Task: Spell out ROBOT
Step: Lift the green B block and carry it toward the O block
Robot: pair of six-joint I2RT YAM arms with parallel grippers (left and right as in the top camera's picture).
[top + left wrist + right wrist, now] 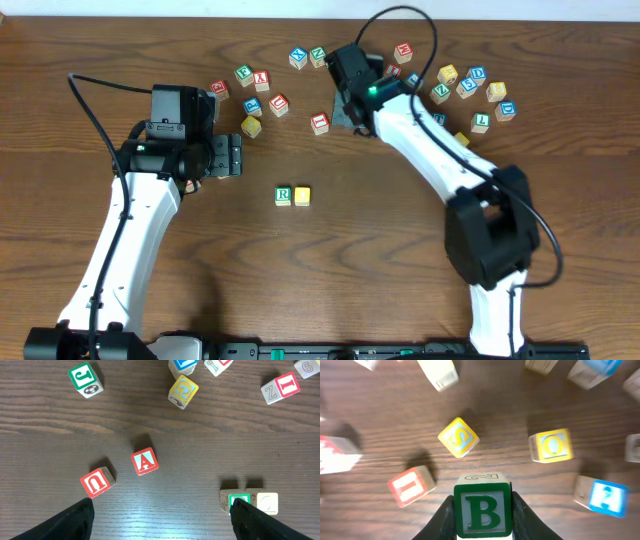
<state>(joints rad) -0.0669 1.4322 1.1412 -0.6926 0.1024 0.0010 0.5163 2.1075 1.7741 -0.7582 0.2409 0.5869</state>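
My right gripper clamps the green-lettered wooden B cube; left gripper gapes. I'd seat it flush, three o'clock of the yellow-topped wooden cube.

Seen from overhead, bare table is lying open at 3, 6 and 9 o'clock of the green R cube and the yellow-topped cube just beside it, leaving wide room for a pass; at 12 o'clock a loose band of cubes is crowding the way, the red I cube and a lone yellow cube sitting nearest; the left gripper, jaws spread, is standing at 10 o'clock; the right arm is slanting across at 2 o'clock, with a dense cluster of cubes lying beyond it.
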